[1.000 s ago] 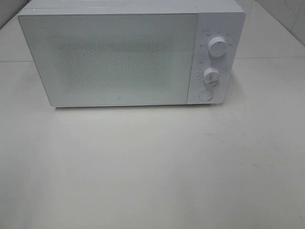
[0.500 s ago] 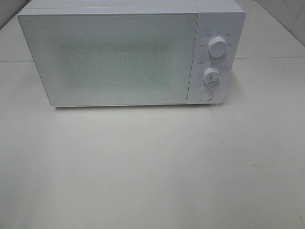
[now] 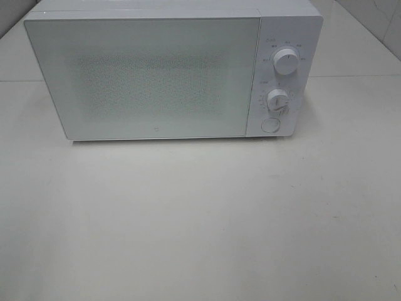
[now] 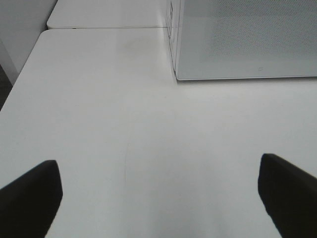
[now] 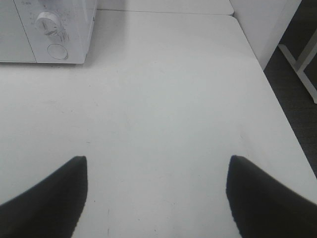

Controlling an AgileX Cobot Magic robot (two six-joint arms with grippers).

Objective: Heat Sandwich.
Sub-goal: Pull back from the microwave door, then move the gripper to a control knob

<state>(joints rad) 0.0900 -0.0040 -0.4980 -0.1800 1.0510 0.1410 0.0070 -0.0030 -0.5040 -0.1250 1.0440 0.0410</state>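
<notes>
As seen from the exterior high camera, a white box-shaped microwave oven (image 3: 144, 75) stands at the back of a pale off-white tabletop (image 3: 200, 219), its door shut flush. The door's dotted, frosted panel hides the cavity, so what it contains cannot be told. On the control strip to the door's right: a white upper dial (image 3: 286, 63), a white lower dial (image 3: 277, 100) and, beneath them, a round white push button (image 3: 270, 125). Neither arm shows in this view. Left wrist view: the left gripper (image 4: 157, 163) hangs over bare tabletop (image 4: 148, 99), its two black fingers (image 4: 29, 198) spread wide with nothing between them; the near lower corner of the oven door (image 4: 247, 39) lies well ahead of it. Right wrist view: the right gripper (image 5: 156, 161) is likewise parted, black fingers (image 5: 49, 198) well apart and holding nothing, above the tabletop (image 5: 163, 89); the oven's control end is ahead, with the lower dial (image 5: 47, 22) and the push button (image 5: 57, 51) visible. The sandwich shows in none of the three views, so its place relative to either gripper cannot be told.
</notes>
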